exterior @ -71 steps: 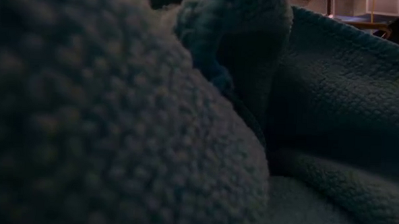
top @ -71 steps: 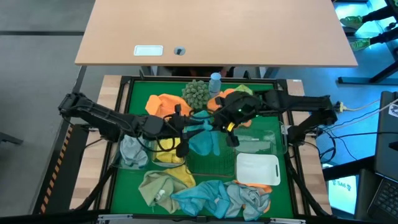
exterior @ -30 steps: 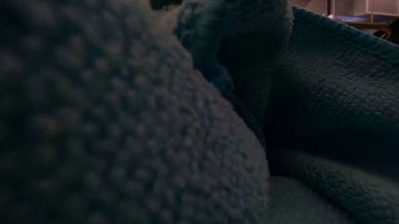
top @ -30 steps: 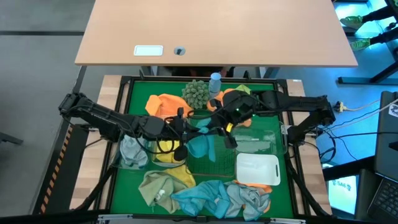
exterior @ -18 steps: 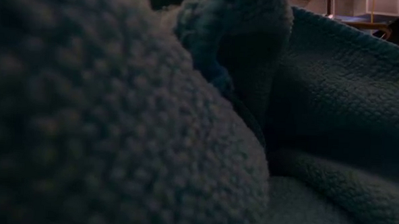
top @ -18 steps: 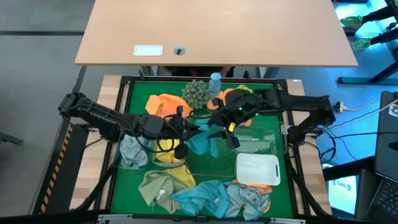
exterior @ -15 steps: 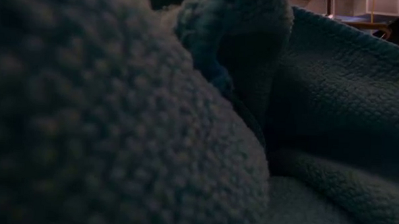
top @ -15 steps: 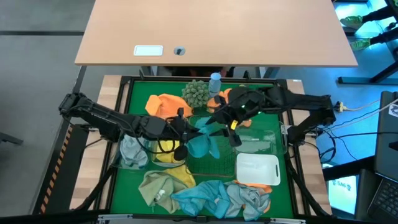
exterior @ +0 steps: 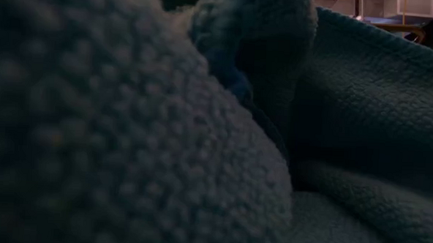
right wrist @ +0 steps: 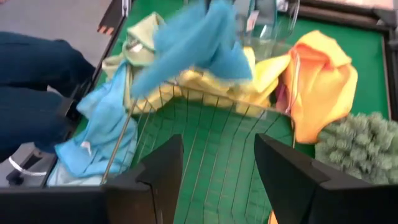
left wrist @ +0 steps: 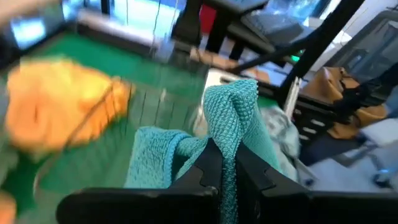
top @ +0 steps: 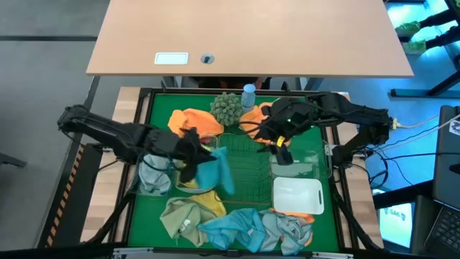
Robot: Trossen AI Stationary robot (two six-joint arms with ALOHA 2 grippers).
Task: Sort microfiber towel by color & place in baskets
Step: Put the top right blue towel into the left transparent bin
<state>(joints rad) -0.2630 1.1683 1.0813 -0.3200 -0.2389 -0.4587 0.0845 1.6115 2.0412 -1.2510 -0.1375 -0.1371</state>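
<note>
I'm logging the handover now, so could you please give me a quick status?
Left tool shut on teal towel, beside the wire basket. Right tool open, empty, above that basket. Low view blocked by cloth.

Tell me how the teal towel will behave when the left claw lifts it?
Probably floppy: the teal towel already hangs in folds from the shut left claw. Likely light, since one pinched edge carries it. It may snag on the wire-mesh basket beside it.

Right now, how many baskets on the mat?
5: grey-towel clear bin far left, yellow-towel clear bin next, wire-mesh basket centre, third clear bin right, white bin in front of it. Towels could hide more.
</note>
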